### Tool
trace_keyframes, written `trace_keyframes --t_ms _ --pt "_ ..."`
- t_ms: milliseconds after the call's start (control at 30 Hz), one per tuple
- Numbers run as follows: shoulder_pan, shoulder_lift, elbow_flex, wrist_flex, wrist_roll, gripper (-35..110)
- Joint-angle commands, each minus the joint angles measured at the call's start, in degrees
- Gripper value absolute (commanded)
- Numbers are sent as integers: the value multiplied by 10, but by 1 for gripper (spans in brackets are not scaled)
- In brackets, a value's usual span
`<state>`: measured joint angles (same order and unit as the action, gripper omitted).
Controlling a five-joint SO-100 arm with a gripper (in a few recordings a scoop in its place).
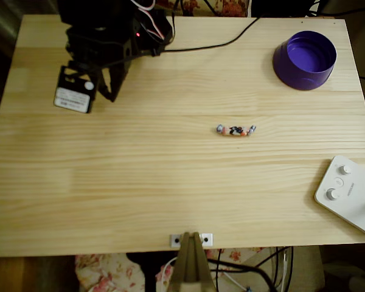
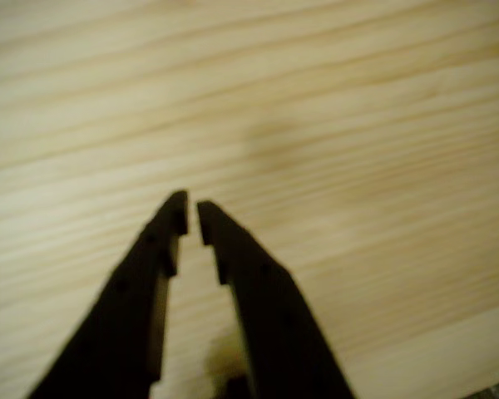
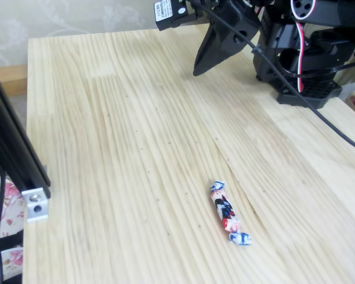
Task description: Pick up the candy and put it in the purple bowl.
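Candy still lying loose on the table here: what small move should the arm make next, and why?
Probably swing the gripper across the table toward the candy and open it wider on the way. In the overhead view the candy lies alone mid-table, well apart from the gripper near the far left corner; the wrist view shows the fingertips nearly closed with nothing between them. The purple bowl sits empty at the far right.

The candy (image 3: 229, 221) lies flat on the wooden table (image 3: 106, 148), near its middle. The black gripper (image 3: 197, 72) hangs above the far end, well apart from it, tips pointing down
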<state>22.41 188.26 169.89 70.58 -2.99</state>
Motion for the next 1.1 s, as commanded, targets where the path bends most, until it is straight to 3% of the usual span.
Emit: trace_keyframes --t_ms 0,1067 --pt "11 9 -4 -6 -3 -1" --pt "-23 9 -4 -7 -35 -1"
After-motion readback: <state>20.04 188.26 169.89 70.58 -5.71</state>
